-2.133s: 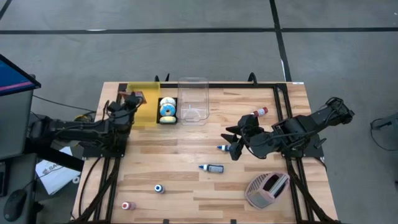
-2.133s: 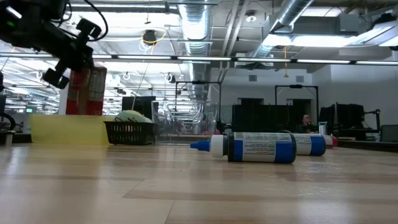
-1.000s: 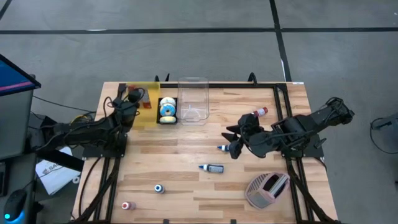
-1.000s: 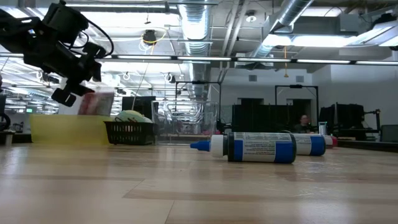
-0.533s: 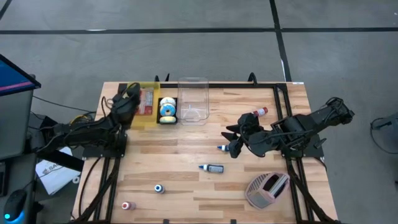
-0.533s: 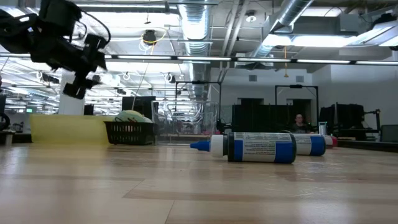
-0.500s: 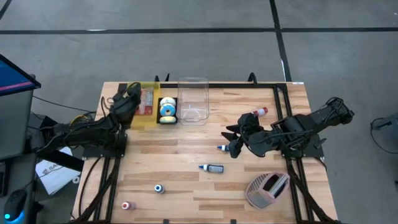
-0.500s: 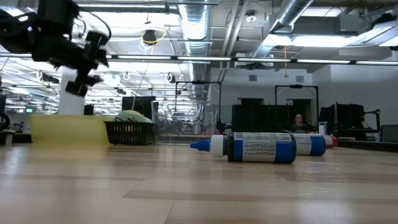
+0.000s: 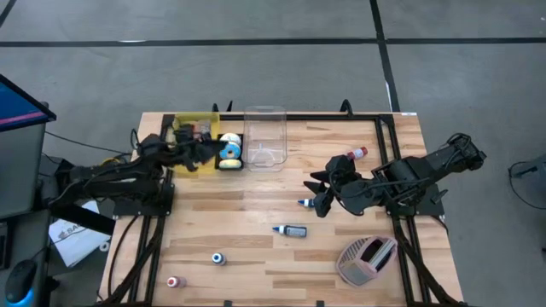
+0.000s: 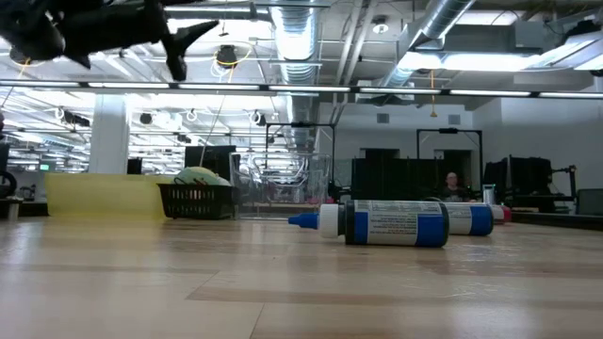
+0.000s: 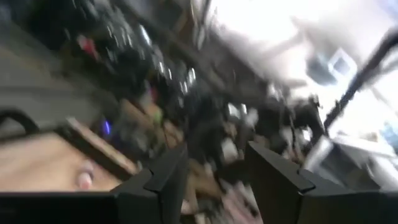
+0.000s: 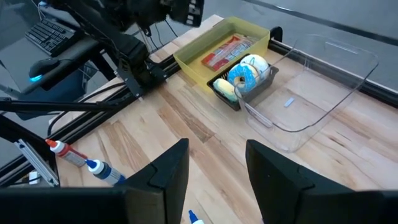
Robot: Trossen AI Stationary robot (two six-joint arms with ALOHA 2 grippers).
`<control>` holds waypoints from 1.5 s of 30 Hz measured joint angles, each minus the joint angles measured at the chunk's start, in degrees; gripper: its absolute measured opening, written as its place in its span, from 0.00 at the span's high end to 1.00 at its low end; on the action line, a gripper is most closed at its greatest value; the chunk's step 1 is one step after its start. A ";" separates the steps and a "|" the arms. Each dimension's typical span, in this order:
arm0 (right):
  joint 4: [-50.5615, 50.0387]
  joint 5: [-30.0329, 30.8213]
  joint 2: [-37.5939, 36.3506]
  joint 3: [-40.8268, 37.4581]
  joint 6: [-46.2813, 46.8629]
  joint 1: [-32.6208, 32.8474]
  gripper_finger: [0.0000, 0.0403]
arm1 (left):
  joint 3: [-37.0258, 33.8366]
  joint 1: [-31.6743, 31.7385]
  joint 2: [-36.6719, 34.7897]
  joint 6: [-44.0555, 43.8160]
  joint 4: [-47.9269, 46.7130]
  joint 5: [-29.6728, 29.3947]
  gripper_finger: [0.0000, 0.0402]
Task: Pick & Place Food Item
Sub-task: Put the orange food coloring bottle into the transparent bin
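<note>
A red food packet lies flat in the yellow bin at the table's back left. My left gripper hovers above that bin, close to the black basket. In the left wrist view its fingers stand apart with nothing between them, so it is open. High in the low view, the left gripper hangs well above the table. My right gripper waits right of centre, open and empty.
The black basket holds donuts, and a clear container stands beside it. Small bottles lie scattered over the middle and front of the table, one big in the low view. A mauve holder sits front right.
The left gripper let the red packet go into the yellow bin, rose, and swung right toward the basket. The right arm has not moved.
</note>
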 joint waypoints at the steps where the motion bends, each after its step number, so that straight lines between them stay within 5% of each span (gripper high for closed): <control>1: 0.07 0.02 0.00 0.00 -0.19 0.02 0.62 | 1.40 -1.21 0.01 1.44 -2.45 1.66 0.61; 5: 0.36 0.00 0.00 0.00 -0.30 0.07 0.62 | 8.22 -7.43 -0.14 10.69 -15.60 6.43 0.62; 11: 0.41 0.00 0.00 0.00 -0.19 0.50 0.62 | 21.67 -18.93 0.85 20.24 -50.87 7.86 0.63; 19: 1.56 0.00 0.00 -0.02 -1.02 0.50 0.62 | 39.63 -38.73 7.31 25.38 -87.50 -0.21 0.63; 25: 1.62 -0.02 0.00 -0.02 -1.22 0.57 0.62 | 51.27 -52.41 13.62 18.46 -110.26 -4.24 0.63; 36: 1.67 -0.15 0.00 -0.02 -2.72 1.52 0.62 | 52.61 -76.14 16.05 -14.66 -113.99 -11.23 0.48; 40: 1.60 0.02 0.00 -0.02 -2.74 2.03 0.62 | 52.58 -84.28 19.68 -18.34 -112.42 -18.70 0.43; 45: 1.51 0.27 0.00 -0.02 -2.74 2.25 0.62 | 52.54 -90.06 27.58 -18.34 -107.89 -19.42 0.41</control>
